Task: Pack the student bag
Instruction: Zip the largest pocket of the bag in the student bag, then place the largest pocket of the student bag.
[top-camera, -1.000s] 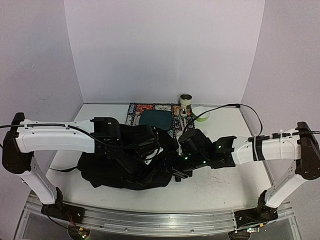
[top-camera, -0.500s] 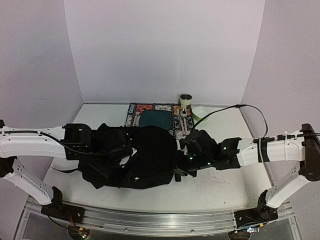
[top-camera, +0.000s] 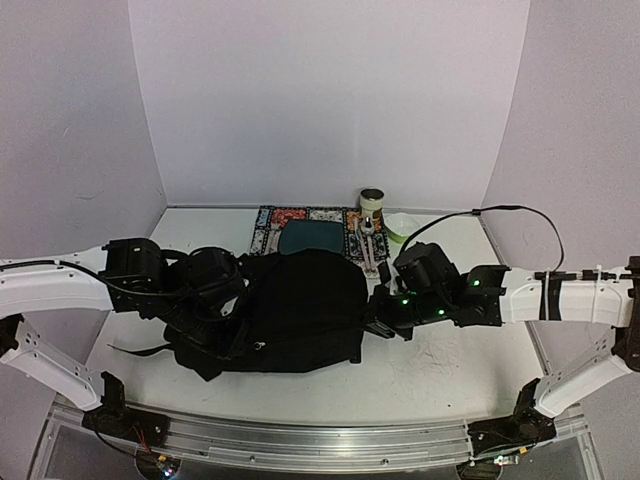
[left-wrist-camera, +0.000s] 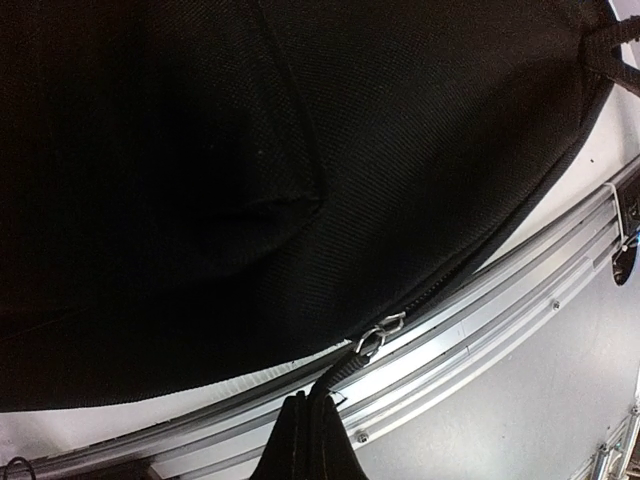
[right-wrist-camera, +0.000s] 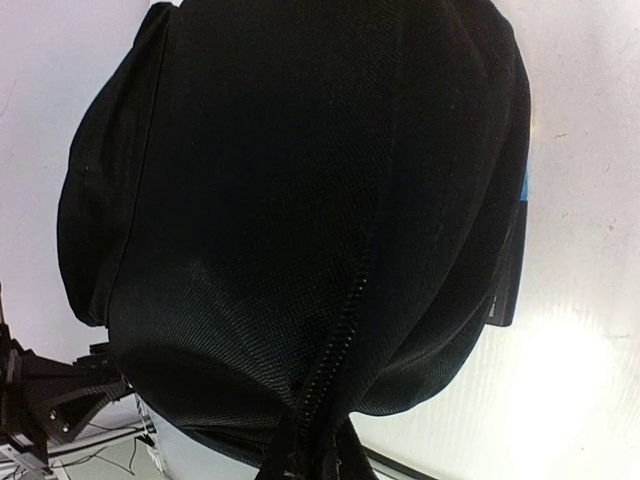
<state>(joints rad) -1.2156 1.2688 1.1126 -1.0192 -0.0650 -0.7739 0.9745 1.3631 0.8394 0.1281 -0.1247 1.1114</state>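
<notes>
Table (top-camera: 450, 370): pale and bare at lower right of the top view, boxed in by white walls on three sides; best free room there and along the front
Student bag (top-camera: 300, 305): lower half of the top view, left of centre, flat on the table, fat and rounded, straps trailing out at lower left; looks packed, probably only closing left to do
Front rail (top-camera: 320, 445): bottom of the top view, just beside the bag's lower edge in the left wrist view; hard limit, no dragging further that way
Patterned mat (top-camera: 268, 228): upper centre, right behind the bag, near edge hidden by it
Teal pouch (top-camera: 312, 238): on the mat, against the bag's back edge; not to be shoved while tugging
Right gripper (right-wrist-camera: 310, 462): bottom centre of the right wrist view, pinched shut on bag fabric at the zip's end; anchor duty by the look of it, so hold firm and keep things taut
Left gripper (left-wrist-camera: 305, 405): bottom centre of the left wrist view, clamped shut on the pull cord (left-wrist-camera: 338, 372)
Zip (right-wrist-camera: 340, 340): down the middle of the right wrist view, closed as far as visible; best drawn along its own line, low and steady, never outward
Tin (top-camera: 371, 200) and green bowl (top-camera: 405, 228): upper centre-right, close behind the right gripper; wide berth on any swing
Metal ring (left-wrist-camera: 378, 335): tiny, between cord and bag edge; worth watching for a slip
</notes>
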